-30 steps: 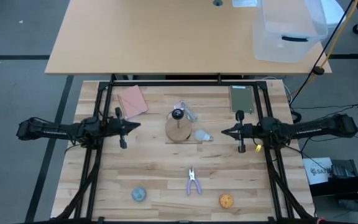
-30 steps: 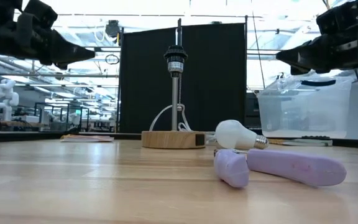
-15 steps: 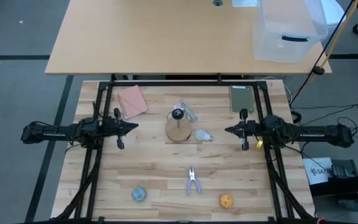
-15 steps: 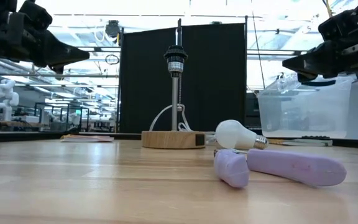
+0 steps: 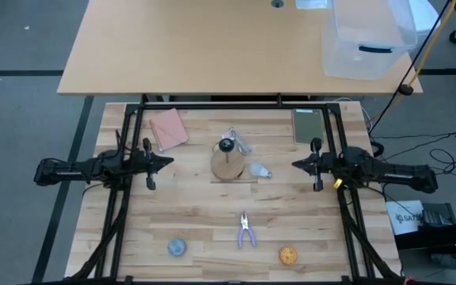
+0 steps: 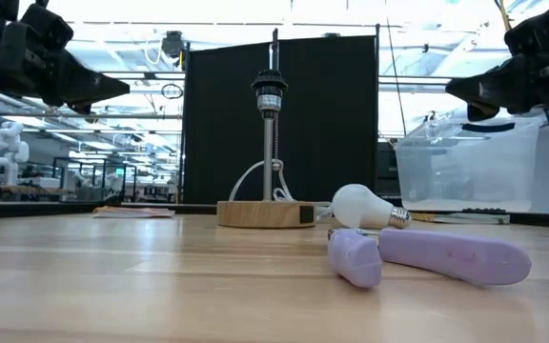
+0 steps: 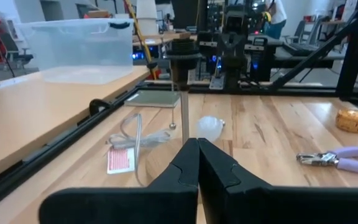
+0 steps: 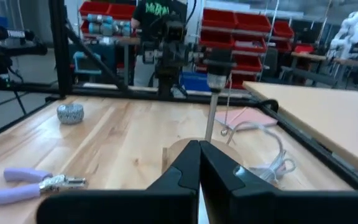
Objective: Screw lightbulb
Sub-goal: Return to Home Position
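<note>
The small white lightbulb (image 5: 257, 170) lies on its side on the wooden table, just right of the round wooden stand (image 5: 226, 165) with its upright post and black socket (image 6: 269, 92); the bulb also shows in the low view (image 6: 360, 206) and the left wrist view (image 7: 209, 127). My left gripper (image 5: 171, 161) is shut and empty, held above the table left of the stand. My right gripper (image 5: 294, 165) is shut and empty, above the table right of the bulb. Both point at the stand.
Purple-handled pliers (image 5: 246, 230), a blue-grey ball (image 5: 177, 247) and an orange ball (image 5: 288, 255) lie near the front edge. A pink pad (image 5: 169, 129) and a green board (image 5: 305, 125) lie at the back. A white cord (image 5: 240, 142) runs from the stand.
Both arms have drawn back from the stand: my left gripper toward the table's left edge, my right gripper toward the right edge. Both stay shut and level. The bulb and stand have not moved.
</note>
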{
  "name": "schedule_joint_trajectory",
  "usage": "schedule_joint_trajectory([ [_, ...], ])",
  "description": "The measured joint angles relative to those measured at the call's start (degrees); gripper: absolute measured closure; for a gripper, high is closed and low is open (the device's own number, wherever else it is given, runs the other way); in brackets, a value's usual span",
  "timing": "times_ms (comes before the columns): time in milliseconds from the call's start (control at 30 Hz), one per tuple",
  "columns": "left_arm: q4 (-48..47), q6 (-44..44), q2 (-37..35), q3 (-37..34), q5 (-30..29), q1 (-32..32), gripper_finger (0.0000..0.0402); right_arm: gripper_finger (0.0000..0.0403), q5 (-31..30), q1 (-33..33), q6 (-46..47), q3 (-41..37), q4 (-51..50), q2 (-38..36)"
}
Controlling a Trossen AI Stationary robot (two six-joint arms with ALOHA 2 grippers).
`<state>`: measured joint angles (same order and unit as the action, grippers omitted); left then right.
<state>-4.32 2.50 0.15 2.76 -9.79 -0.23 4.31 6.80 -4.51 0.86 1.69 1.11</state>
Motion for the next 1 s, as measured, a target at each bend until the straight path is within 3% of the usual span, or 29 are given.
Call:
schedule_joint_trajectory([
  [1000, 0.07, -1.99, 0.29, -0.04, -1.01, -0.01, 0.0401, 0.0403, -1.42, -0.03, 5.4, 0.0, -0.26, -0.77],
])
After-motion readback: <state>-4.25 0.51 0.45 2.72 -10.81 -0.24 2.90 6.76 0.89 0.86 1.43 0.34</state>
